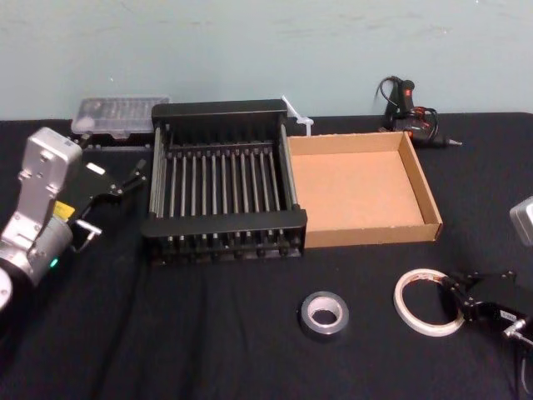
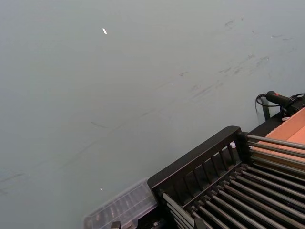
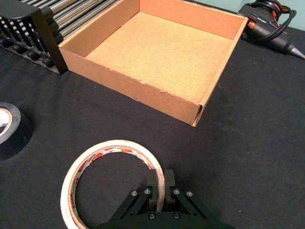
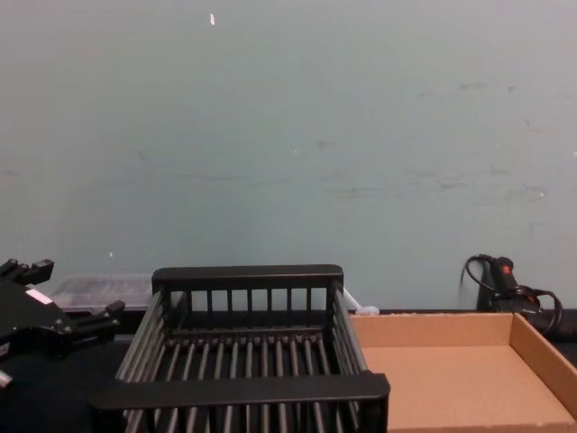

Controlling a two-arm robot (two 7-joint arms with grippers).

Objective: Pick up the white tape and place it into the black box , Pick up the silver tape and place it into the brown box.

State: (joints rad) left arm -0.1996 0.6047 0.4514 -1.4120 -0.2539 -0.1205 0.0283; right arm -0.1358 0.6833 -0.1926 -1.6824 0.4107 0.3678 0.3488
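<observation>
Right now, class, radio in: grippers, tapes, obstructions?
Right gripper jaws pinching thin white tape ring, flat on table. Left gripper open, parked beside black slatted plastic crate. Crate empty, way open.

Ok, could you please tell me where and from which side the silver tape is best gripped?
Probably its wall, from straight above. The silver tape lies flat on the table, hole up, so one of the jaws can drop into the hole and the other outside the rim. It lies apart from the white tape, where the right gripper is, with room around it.
</observation>
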